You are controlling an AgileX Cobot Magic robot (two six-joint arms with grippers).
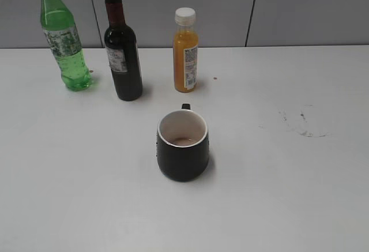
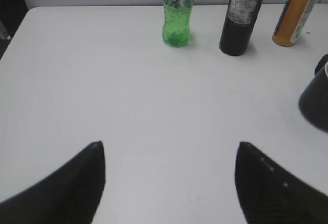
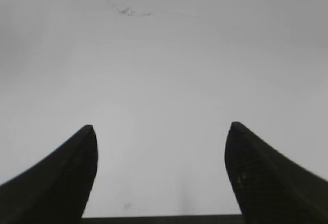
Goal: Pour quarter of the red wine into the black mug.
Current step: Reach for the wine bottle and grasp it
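Wine [image 1: 123, 53] stands upright at the back of the white worktop [image 1: 288, 177], between a green bottle [image 1: 62, 38] and an orange juice bottle [image 1: 185, 50]. The black mug [image 1: 183, 145] sits nearer, handle pointing back (a faint brownish residue inside). Left tool [image 2: 169, 157] and right tool [image 3: 160, 142] both hang spread wide, holding nothing.

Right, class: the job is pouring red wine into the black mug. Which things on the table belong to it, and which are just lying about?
Belong to the job:
red wine bottle
black mug

Just lying about:
green plastic bottle
orange juice bottle
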